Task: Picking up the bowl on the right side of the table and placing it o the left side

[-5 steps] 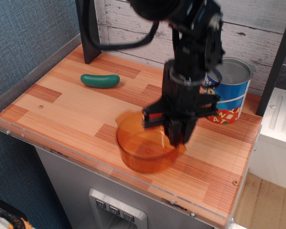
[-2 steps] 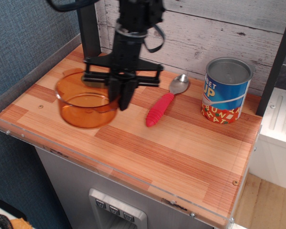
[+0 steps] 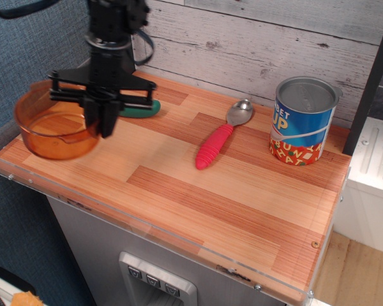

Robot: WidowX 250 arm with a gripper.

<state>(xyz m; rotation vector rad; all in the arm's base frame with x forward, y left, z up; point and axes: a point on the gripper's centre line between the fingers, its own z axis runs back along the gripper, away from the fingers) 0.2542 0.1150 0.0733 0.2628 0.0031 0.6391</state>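
Note:
The transparent orange bowl [image 3: 56, 127] is at the far left end of the wood-grain table [image 3: 198, 191], over its front left corner. My black gripper [image 3: 103, 120] comes down from above and is shut on the bowl's right rim. I cannot tell whether the bowl rests on the tabletop or hangs just above it.
A green cucumber-shaped toy [image 3: 140, 108] lies right behind the gripper. A spoon with a red handle [image 3: 216, 143] lies mid-table. A blue tin can [image 3: 304, 121] stands at the back right. A clear acrylic rim [image 3: 147, 220] edges the front. A black post [image 3: 118, 38] stands at the back left.
My gripper has carried the bowl from the table's right-centre across to the far left end. The spoon and the green toy, hidden or covered before, now show.

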